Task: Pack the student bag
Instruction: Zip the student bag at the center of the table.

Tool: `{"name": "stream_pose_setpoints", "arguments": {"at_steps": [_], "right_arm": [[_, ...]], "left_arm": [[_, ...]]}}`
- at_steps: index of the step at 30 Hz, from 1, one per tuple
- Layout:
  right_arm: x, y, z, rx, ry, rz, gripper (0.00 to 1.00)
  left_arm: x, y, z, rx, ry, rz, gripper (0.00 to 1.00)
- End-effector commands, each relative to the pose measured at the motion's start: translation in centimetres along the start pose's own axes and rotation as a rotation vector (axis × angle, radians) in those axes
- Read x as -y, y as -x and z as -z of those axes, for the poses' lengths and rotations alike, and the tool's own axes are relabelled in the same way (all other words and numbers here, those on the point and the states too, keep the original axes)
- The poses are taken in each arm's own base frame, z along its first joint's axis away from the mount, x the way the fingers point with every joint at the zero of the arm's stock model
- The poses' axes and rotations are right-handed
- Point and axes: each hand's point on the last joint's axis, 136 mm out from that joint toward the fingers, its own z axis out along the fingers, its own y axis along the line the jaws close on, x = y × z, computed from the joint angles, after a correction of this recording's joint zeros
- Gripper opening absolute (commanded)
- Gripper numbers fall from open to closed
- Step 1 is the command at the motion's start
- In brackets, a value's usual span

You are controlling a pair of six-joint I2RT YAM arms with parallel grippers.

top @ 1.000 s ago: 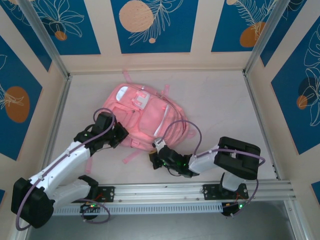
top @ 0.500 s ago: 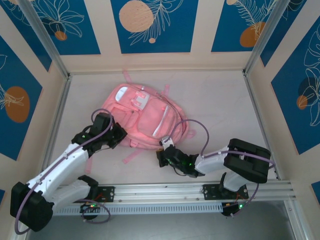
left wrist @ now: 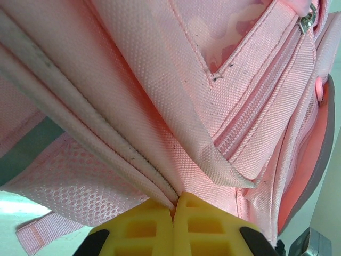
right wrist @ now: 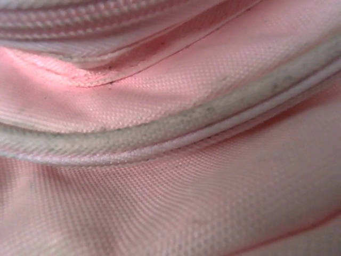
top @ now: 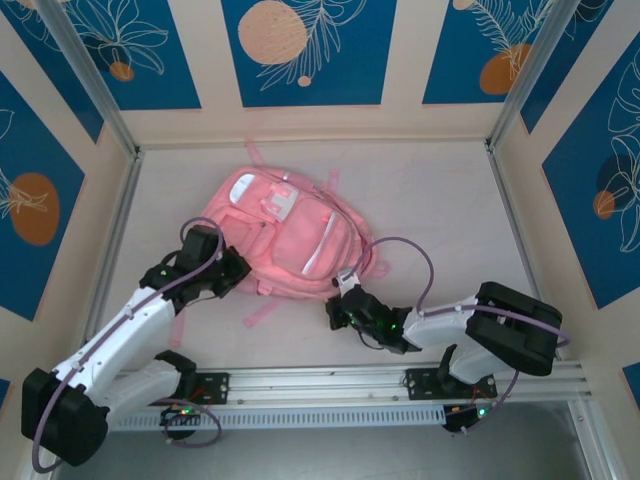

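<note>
Backpack pinched at its edge

Pink student bag (top: 290, 235) lies flat on the bench (top: 440, 200): soft, floppy, probably light. A piped seam is clamped between the left fingers (left wrist: 141, 229); the right fingers (top: 344, 298), closed, meet its near right edge. Piping and straps look the firmest holds.

Pale beige table (top: 440, 200) — one pink backpack (top: 290, 235) lying flat near its middle, pockets facing up, a loose strap (top: 260, 311) trailing across the surface toward the near edge.
</note>
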Motion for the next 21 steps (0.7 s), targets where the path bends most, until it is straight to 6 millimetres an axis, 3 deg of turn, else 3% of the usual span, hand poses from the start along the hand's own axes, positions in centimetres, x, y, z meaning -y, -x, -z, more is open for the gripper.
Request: {"name": "stream_pose_setpoints", "arguments": {"at_steps": [1,3,5,7,10,12,17,21], "right_arm": [[-1.8,0.1,-0.1,-0.028,0.090,0.056,0.00],[-3.6,0.1,-0.5,-0.045,0.148,0.089,0.00],[-5.3,0.1,-1.0,-0.060,0.194,0.104,0.00],[-7.0,0.1,-1.8,-0.077,0.240,0.117,0.00],[-9.5,0.4,-3.1,-0.093,0.287,0.136,0.00],[-10.8,0.7,-4.0,-0.100,0.301,0.137,0.00],[-11.7,1.3,-5.8,-0.102,0.284,0.068,0.00],[-11.7,1.0,-6.3,-0.108,0.284,0.050,0.00]], "left_arm": [[-0.1,1.6,1.5,0.055,0.027,-0.045,0.00],[0.2,1.9,1.6,0.052,0.036,-0.081,0.00],[0.6,2.8,1.5,0.060,0.058,-0.139,0.07],[-0.5,4.6,1.7,0.084,0.163,-0.184,0.12],[-0.5,5.7,1.1,0.040,0.172,-0.199,0.36],[-0.4,6.0,1.2,0.029,0.156,-0.178,0.45],[-0.1,5.1,2.4,0.027,0.106,-0.126,0.54],[-0.8,2.3,1.8,-0.039,0.035,-0.009,0.54]]}}
